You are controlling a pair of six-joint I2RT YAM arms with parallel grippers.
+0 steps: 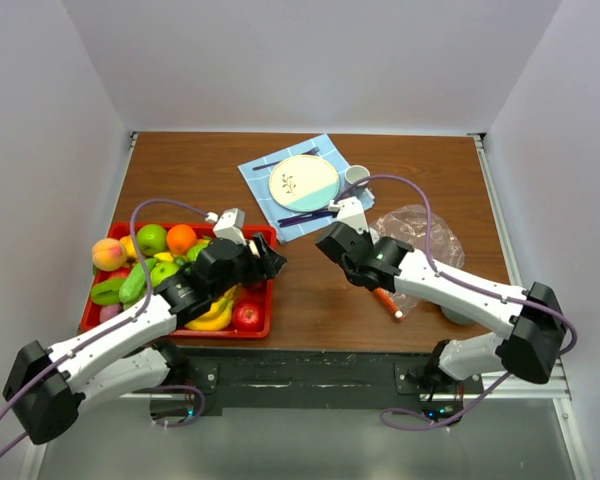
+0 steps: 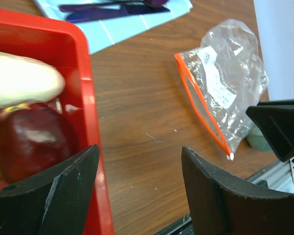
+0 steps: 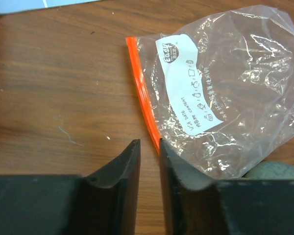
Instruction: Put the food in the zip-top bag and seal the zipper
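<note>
Brown wooden table [image 1: 310,190] between white walls: food in the tray, bag lying to your right
Your left gripper [image 2: 139,152] hangs over the right rim of the red tray [image 2: 83,73], jaws wide apart with nothing between them and a red apple [image 2: 32,139] beside one finger; the food [image 1: 152,240] is heaped in that tray. The clear bag [image 3: 225,88] lies on the wood, well apart from the tray, with its orange zipper [image 3: 143,88] facing the tray and the white slider [image 2: 230,156] at the near end. Your right gripper [image 3: 148,144] sits at that near end, jaws almost together; they do not pinch the strip. A blue napkin [image 1: 265,185] with a plate [image 1: 303,179] and a cup [image 1: 356,176] lies beyond both arms
</note>
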